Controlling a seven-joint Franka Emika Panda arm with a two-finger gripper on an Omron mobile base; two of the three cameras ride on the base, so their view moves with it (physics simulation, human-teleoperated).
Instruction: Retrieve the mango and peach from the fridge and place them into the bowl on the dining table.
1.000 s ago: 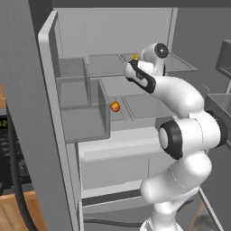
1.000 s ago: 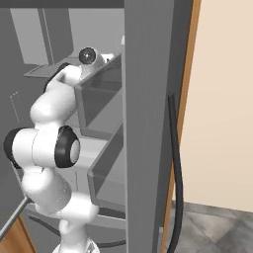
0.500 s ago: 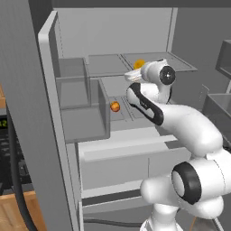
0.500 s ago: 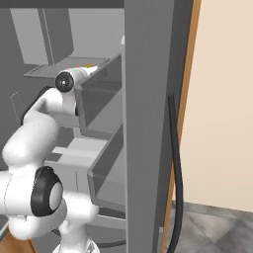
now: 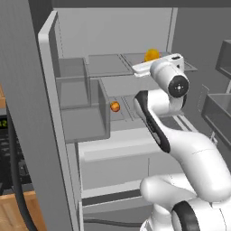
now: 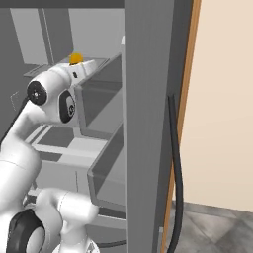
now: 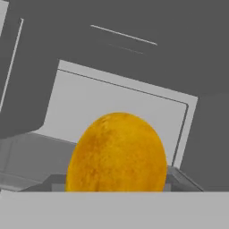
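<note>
Mango (image 7: pixel 116 154) being carried from your fridge (image 5: pixel 131 67) upper shelf; peach (image 5: pixel 115 106) one shelf lower (left). Gripper at the mango, grip apparently holding.

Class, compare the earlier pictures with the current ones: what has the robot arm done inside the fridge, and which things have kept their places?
The arm has folded lower and drawn its hand back from the upper shelf with the mango, which looms directly ahead in the hand view; the jaws have closed on it. The mango itself has shifted with the hand. The peach lies as before on the lower shelf, and the fridge stands open, unchanged.
</note>
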